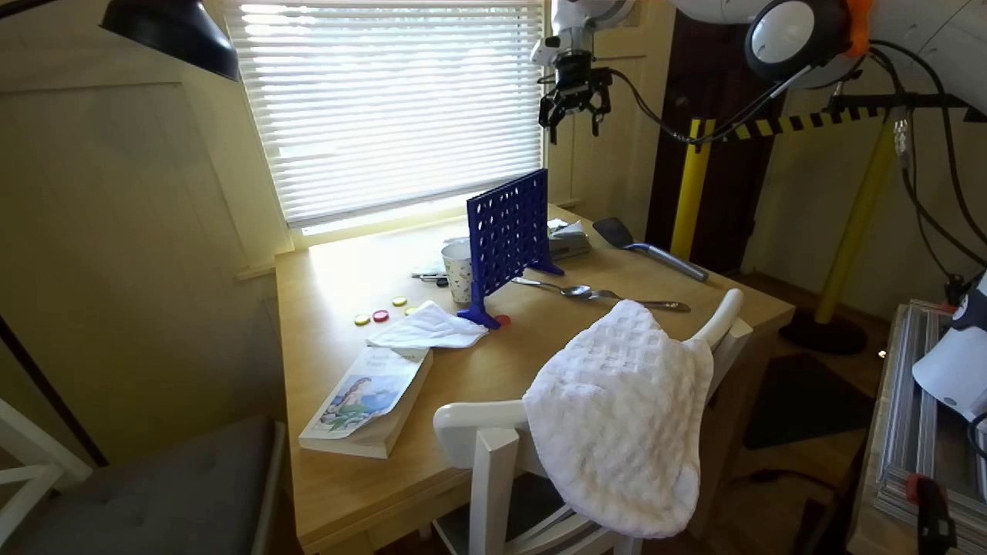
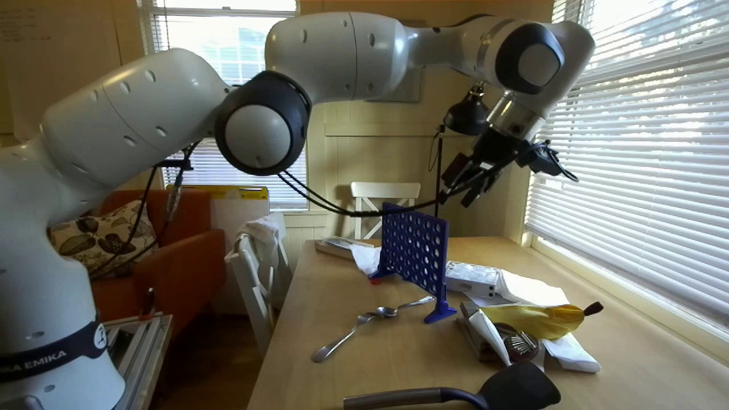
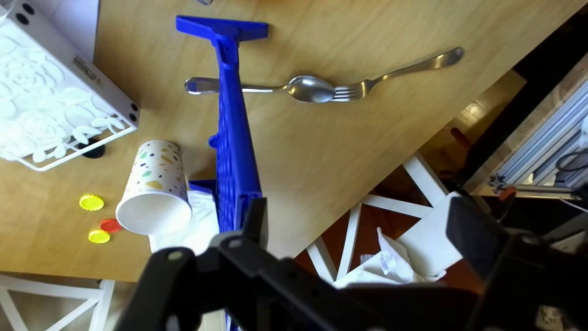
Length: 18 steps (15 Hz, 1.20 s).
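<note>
My gripper [image 1: 574, 132] is open and empty, high above the table; it also shows in an exterior view [image 2: 455, 199] and in the wrist view [image 3: 360, 225]. Nearest below it stands an upright blue game grid [image 3: 239, 133] with round holes, seen in both exterior views [image 1: 505, 231] [image 2: 416, 245]. The gripper appears apart from it. Beside the grid stands a speckled paper cup [image 3: 158, 184]. Yellow discs [image 3: 91, 202] and a red disc [image 3: 110, 225] lie near the cup. On the grid's other side lie a spoon [image 3: 310, 88] and a fork [image 3: 367, 86], their heads touching.
A white patterned box [image 2: 471, 279], a yellow item [image 2: 529, 320] and a black spatula [image 2: 518, 387] lie on the table [image 2: 319, 285]. A book [image 1: 362, 401] and white napkin [image 1: 428, 327] lie near its corner. A towel-draped chair [image 1: 493, 478] stands at the edge. A black lamp [image 1: 177, 35] hangs above.
</note>
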Available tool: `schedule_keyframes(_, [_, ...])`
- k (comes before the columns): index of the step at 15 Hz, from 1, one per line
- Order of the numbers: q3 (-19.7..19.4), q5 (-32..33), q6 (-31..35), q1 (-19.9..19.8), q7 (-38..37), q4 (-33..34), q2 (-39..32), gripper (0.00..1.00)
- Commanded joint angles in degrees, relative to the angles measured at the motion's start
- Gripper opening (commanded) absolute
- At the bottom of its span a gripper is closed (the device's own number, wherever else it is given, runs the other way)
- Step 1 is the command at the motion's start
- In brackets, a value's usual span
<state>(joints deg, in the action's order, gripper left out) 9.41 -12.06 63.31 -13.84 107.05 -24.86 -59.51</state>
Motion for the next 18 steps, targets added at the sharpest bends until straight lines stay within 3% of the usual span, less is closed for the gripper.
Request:
schedule_keyframes(1, [0.1,0.0,2.9,0.8,1.3,0.1,4.0,1.00])
schedule_keyframes(7, [3.8,-8.9,12.1,-2.1,-11.7,0.4,7.7,1.00])
schedule_keyframes(8, [2.9,-6.6,9.9,-1.0,-8.1,0.5,7.2,1.00])
schedule_keyframes(13, [4.8,-10.6,12.8,-3.6,-12.8,0.4,6.9,1.00])
schedule_keyframes(18, [5.5,-13.1,26.0,-2.2,-26.2,-0.4,2.7,1.00])
